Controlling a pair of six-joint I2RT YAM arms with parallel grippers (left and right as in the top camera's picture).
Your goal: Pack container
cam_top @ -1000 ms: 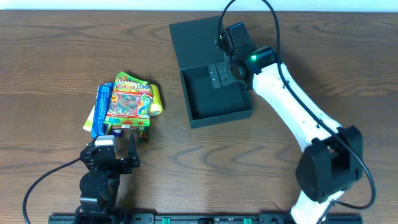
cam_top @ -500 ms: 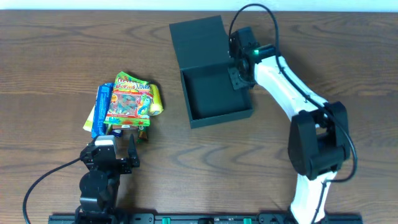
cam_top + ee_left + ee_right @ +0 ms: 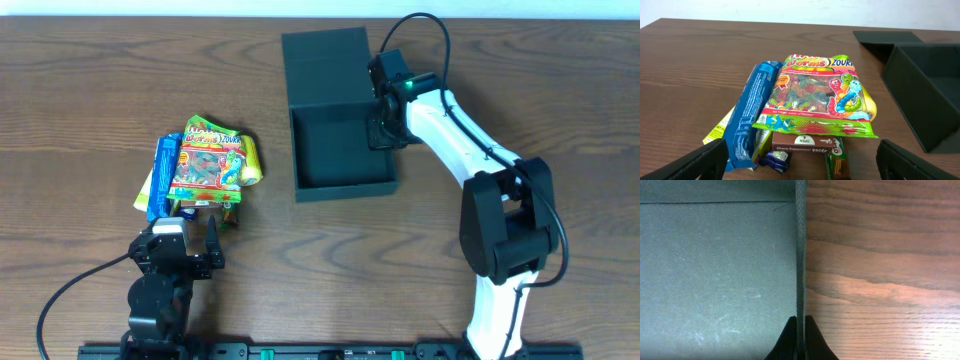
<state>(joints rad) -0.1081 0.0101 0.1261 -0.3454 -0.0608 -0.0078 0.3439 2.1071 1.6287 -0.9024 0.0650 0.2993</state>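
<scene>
The dark green box (image 3: 345,188) sits open on the wood-grain counter (image 3: 80,90). Its flap lid (image 3: 325,55) lies flat behind it, and its floor is bare. The right hand (image 3: 799,330) is at the box's right wall, and its two fingers are pinched shut on that thin wall from above. Well to the left of the box lies a heap of sweets. A gummy worm bag (image 3: 205,160) is on top, a blue packet (image 3: 162,175) lies along its far side from the box, and a brown bar (image 3: 807,142) is tucked beneath. The left hand (image 3: 183,238) waits just before that heap, spread wide and holding nothing. A pale wall (image 3: 790,9) runs beyond the counter. A second ago the box sat askew, with the right hand over its inside. Now it lies square to the counter's edge, and the heap and the left hand are unchanged.
</scene>
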